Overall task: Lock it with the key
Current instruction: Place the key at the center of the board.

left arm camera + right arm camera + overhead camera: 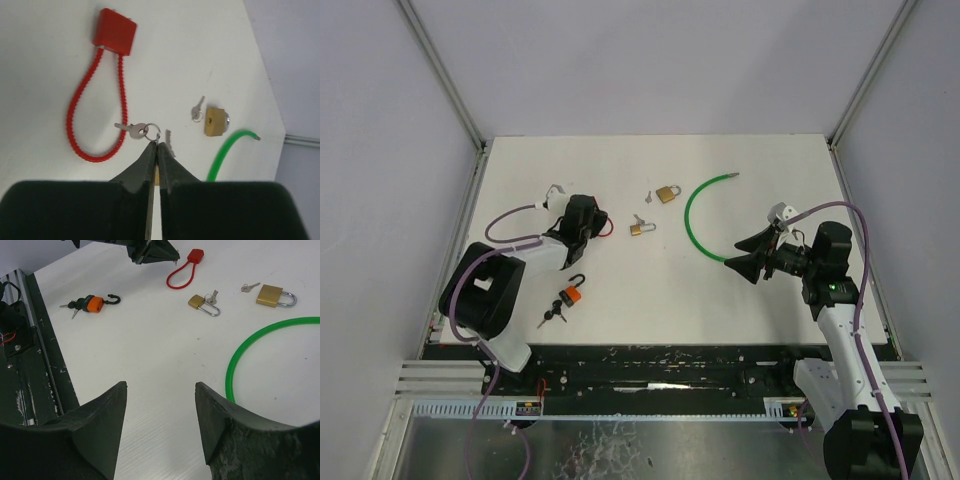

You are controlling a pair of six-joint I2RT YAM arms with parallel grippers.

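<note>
No writing can be read anywhere; the lock bodies are too small in these views to show a brand.

In the overhead view the orange padlock (570, 297) lies at the lower left of the white counter (740, 160), just ahead of the left arm's base. Its long axis runs diagonally. The open shackle hooks toward the upper right and its bunch of keys (551, 316) trails to the lower left.

Near the centre lies the small brass padlock (638, 229), body to the left and shackle pointing right, with a key ring (639, 218) just above it. Up and right of that sits the larger brass padlock (666, 194), its shackle also toward the right, with a single key (648, 197) just off its left side.

The red cable lock (114, 31) fills the upper left of the left wrist view, block at the top and beaded loop hanging down the frame. A green cable (692, 215) curves in an open arc right of centre.

The left fingers (142, 170) are pressed together with a key's ring between them. In their own camera the tips line up with the key ring (from above they sit beside the red lock). The right fingers (100, 415) stand wide and empty at the right of the counter, near the green cable's lower end.
</note>
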